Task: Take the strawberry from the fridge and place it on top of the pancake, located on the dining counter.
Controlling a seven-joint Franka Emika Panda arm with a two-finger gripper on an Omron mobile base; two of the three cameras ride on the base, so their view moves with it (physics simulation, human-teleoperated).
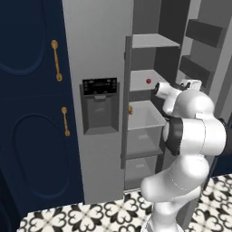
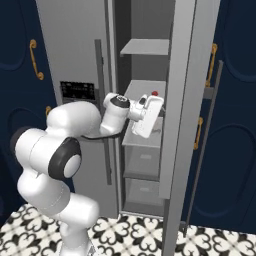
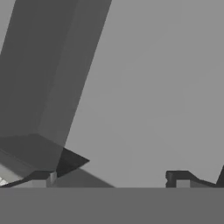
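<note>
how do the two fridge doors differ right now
The left door is shut; the right door is swung open, showing the shelves and the strawberry. The left door carries a dark dispenser panel; the right door has inner racks instead. Both are tall and grey.

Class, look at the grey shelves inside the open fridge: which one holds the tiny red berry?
The second grey shelf from the top, carrying the tiny red strawberry. The shelf above shows nothing on it.
</note>
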